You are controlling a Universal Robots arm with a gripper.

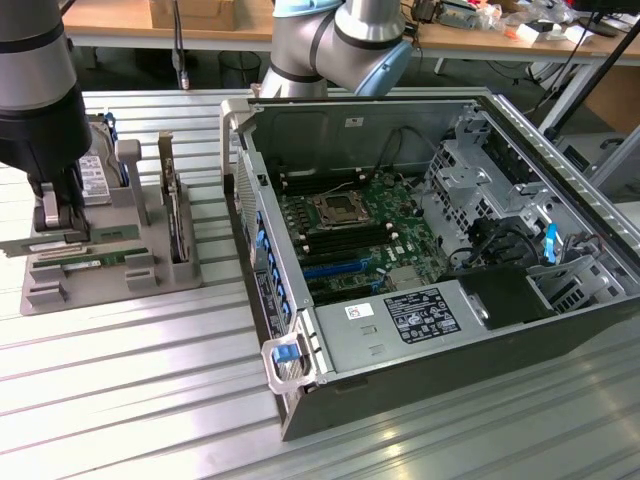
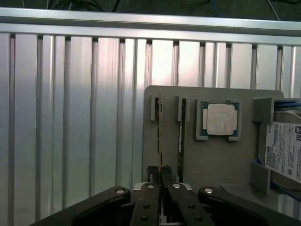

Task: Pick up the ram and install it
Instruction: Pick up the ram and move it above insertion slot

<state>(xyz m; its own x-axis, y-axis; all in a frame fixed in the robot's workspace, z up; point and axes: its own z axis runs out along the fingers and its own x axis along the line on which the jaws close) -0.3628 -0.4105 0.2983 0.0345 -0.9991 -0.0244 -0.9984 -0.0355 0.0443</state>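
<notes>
The gripper [image 2: 160, 173] has its fingers pinched on the ram [image 2: 159, 132], which is held in the air above the grey holder [image 2: 221, 160]. Just beside it stands a second stick [image 2: 181, 136]. Farther on lie the processor [image 2: 221, 118] and the hard drive [image 2: 284, 150].

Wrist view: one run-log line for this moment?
claw: closed on long thin circuit-board ram stick | place: grey plastic parts tray

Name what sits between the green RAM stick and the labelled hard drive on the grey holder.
The square silver processor chip lies between the RAM stick and the hard drive, in its own pocket; the wrist view shows it.
</notes>
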